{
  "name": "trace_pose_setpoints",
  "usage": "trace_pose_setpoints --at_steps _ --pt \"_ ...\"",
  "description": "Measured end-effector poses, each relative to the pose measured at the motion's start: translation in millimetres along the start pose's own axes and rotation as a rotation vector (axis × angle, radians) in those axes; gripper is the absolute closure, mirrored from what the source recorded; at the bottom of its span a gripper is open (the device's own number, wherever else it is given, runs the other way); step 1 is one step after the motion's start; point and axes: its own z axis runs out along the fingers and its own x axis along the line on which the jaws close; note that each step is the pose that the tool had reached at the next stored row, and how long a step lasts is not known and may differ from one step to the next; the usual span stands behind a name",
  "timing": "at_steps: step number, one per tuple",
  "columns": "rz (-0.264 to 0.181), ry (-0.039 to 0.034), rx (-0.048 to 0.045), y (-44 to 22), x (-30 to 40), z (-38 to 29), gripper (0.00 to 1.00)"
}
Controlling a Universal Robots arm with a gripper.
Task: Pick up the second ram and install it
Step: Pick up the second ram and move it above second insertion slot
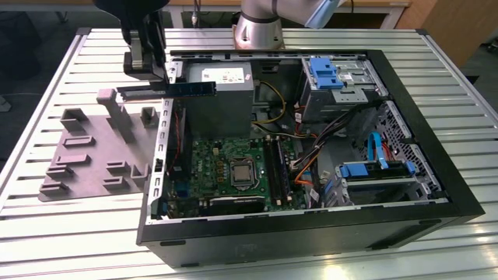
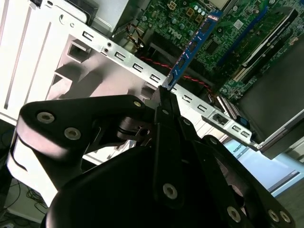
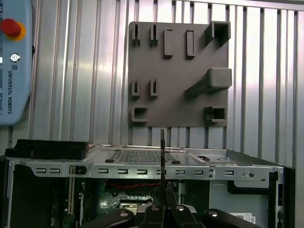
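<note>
Fingers (image 2: 165, 118) of your gripper (image 2: 166, 92) are clamped near the middle of the second ram (image 1: 192, 88), which juts level toward the exterior view's left and right over the far left corner of the open case (image 1: 295, 236), its long axis crossways to the black slots (image 1: 278, 166) lying nearer on the green board (image 1: 221, 157).

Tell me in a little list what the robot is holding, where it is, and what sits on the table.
Pincer: shut on the second ram
Ram: level, in the air over the open computer case's edge, near the power-supply box
Tray: grey, on the table beside the case
Board: green, inside the case
</note>
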Motion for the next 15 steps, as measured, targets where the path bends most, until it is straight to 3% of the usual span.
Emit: trace_pose_setpoints --at_steps 15 --pt "0.000 0.0000 0.0000 -15.6 0.4 -0.5 0.89"
